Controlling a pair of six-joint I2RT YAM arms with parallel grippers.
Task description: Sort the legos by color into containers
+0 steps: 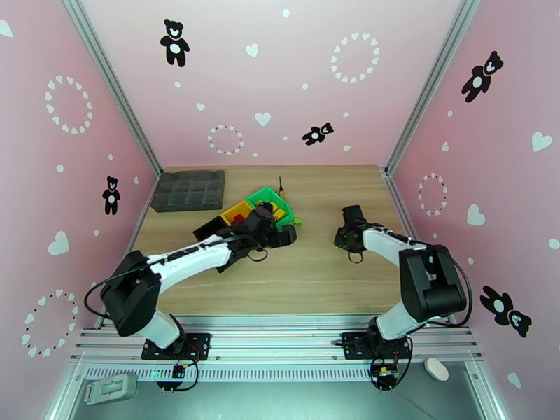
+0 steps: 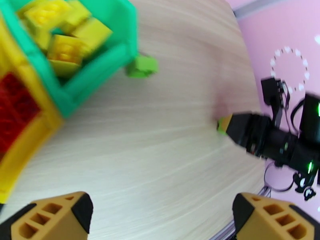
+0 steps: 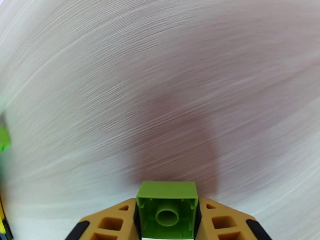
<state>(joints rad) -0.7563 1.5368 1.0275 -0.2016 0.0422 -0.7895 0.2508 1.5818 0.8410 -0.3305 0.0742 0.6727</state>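
Bins [image 1: 257, 193] three; one held lego [image 3: 167, 195], one loose lego [image 2: 142, 65].

Pink walls [image 1: 294, 71] with black bears, white hearts; light wood table [image 1: 308, 274]; aluminium rail [image 1: 280, 341] along near edge
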